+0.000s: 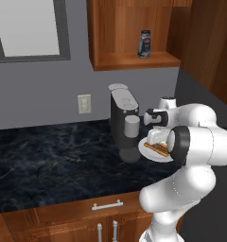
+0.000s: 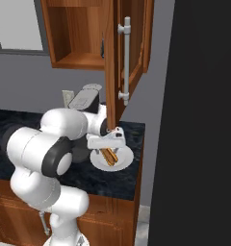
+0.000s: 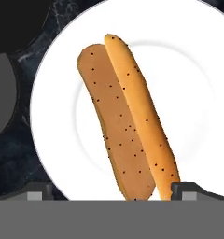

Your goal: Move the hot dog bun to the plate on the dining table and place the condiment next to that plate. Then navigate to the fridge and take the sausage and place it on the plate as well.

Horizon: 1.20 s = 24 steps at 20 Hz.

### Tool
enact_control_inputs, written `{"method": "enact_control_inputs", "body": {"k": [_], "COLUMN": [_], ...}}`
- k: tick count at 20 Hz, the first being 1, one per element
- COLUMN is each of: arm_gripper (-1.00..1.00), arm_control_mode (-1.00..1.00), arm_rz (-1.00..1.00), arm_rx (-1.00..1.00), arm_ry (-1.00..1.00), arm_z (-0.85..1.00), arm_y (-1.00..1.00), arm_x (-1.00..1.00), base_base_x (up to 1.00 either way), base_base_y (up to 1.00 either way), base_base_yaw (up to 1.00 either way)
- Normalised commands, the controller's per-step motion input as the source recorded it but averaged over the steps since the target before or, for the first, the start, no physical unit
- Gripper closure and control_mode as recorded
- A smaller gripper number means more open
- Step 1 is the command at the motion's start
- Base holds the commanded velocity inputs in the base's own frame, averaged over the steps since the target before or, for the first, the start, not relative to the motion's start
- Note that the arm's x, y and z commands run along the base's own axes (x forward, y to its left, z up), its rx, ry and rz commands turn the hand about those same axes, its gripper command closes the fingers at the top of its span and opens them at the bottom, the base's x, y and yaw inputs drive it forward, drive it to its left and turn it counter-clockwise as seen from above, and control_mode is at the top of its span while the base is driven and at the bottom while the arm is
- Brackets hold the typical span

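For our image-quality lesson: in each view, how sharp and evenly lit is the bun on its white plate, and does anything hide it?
Hand view: hot dog bun crisp, evenly lit, speckles clear, white plate without glare. Left base view: bun small, mostly in view, right end at the arm's edge. Right base view: bun soft-edged under the open gripper.

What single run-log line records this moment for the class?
phase: reaching for bun | gripper: open, above hot dog bun | bun: lying on white plate on counter | condiment: on cabinet shelf

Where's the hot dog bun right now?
The hot dog bun lies on a plain white plate on the dark counter, beside the coffee machine, directly under the open gripper.
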Motion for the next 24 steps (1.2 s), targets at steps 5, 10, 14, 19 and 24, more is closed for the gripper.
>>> {"method": "enact_control_inputs", "body": {"k": [5,10,14,19,24], "arm_gripper": [-1.00,-1.00,-1.00,-1.00,-1.00], "arm_control_mode": [-1.00,-1.00,-1.00,-1.00,-1.00], "arm_rz": [0.08,0.07,0.04,0.02,0.02], "arm_rx": [-0.02,-0.02,-0.01,0.00,0.00], "arm_ry": [0.00,0.00,0.00,0.00,0.00], "arm_z": [-0.09,-0.12,-0.23,-0.25,-0.15], "arm_y": [-0.12,-0.04,0.00,0.00,0.00], "arm_x": [0.23,0.27,0.08,0.07,0.07], "base_base_x": [0.00,0.00,0.00,0.00,0.00], "base_base_y": [0.00,0.00,0.00,0.00,0.00], "base_base_yaw": [0.00,0.00,0.00,0.00,0.00]}}
